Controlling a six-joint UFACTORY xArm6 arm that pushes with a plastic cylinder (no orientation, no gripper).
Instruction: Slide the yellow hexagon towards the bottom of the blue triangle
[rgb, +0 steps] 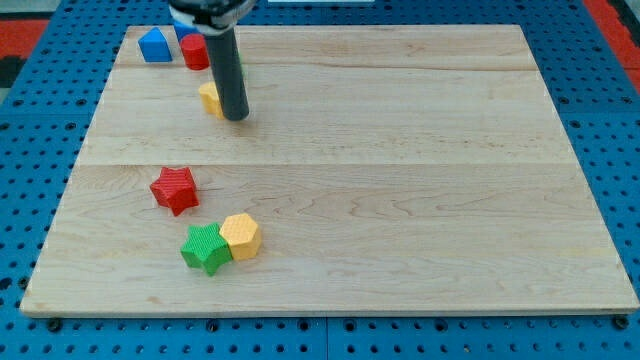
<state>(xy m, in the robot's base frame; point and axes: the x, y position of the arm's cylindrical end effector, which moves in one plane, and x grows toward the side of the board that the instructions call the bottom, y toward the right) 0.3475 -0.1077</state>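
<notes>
My tip (236, 117), a bare rod with no jaws, rests beside a yellow block (209, 98) near the blue triangle (154, 46); approach step: next, travel to the yellow hexagon (241, 236) touching the green star (205, 247).

A pale wooden board (400, 150) lies on a blue perforated table (600, 80), evenly lit.

My tip (237, 116) touches a yellow block (210, 99), well apart from the yellow hexagon (241, 237).
</notes>
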